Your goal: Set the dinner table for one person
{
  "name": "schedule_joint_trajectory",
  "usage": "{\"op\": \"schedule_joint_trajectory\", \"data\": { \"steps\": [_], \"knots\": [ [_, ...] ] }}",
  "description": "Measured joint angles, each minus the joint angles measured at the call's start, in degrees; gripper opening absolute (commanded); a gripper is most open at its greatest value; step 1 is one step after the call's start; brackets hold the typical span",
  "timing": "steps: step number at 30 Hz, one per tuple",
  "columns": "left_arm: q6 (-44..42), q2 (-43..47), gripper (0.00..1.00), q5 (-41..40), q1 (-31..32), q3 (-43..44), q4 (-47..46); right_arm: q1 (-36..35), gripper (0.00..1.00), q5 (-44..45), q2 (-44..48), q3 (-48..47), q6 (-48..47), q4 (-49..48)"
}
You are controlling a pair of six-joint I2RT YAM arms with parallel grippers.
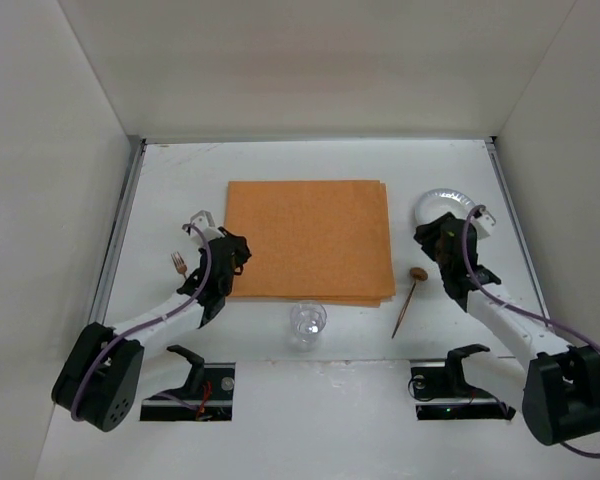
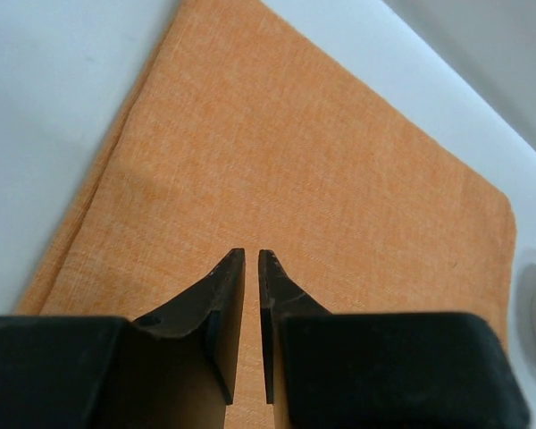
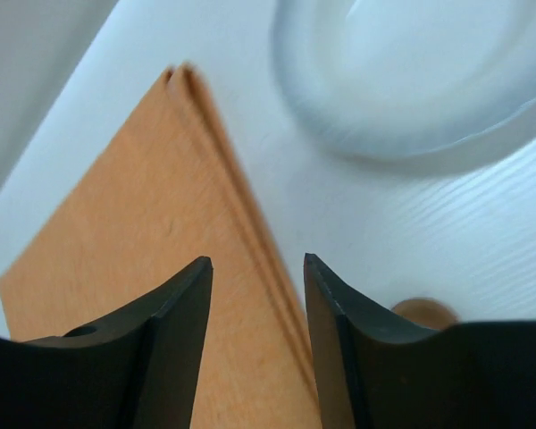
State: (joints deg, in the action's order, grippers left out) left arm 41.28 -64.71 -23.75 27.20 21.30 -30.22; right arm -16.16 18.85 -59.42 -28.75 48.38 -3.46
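The dinner table is a large white top. An orange placemat lies at its middle. My left gripper hangs over the mat's left edge. In the left wrist view its jaws are shut to a thin slit with nothing between them, above the placemat. My right gripper is open and empty. In the right wrist view it sits over the mat's right edge. A white plate lies just beyond it and also shows in the right wrist view.
A fork lies left of the left arm. A wooden spoon lies right of the mat's near corner; its head shows in the right wrist view. A clear glass stands just in front of the mat. White walls enclose the table.
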Motion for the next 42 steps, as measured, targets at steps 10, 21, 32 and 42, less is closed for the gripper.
{"op": "schedule_joint_trajectory", "data": {
  "steps": [10,21,32,42],
  "knots": [
    [0.2,2.4,0.16,1.9,-1.7,-4.0,-4.8,17.9,0.59,1.0,-1.4,0.8,4.3,-0.5],
    [1.4,-0.1,0.22,4.7,-2.6,-4.1,-8.1,25.1,0.59,-1.7,-11.1,1.7,7.2,-6.2],
    [2.2,0.2,0.29,5.6,-3.5,-5.4,-9.1,27.4,0.55,-7.4,-23.1,1.9,11.6,-16.1],
    [2.7,1.0,0.31,6.0,-4.1,-6.0,-9.9,30.7,0.47,-13.6,-31.4,1.9,17.9,-28.4]
  ]
}}
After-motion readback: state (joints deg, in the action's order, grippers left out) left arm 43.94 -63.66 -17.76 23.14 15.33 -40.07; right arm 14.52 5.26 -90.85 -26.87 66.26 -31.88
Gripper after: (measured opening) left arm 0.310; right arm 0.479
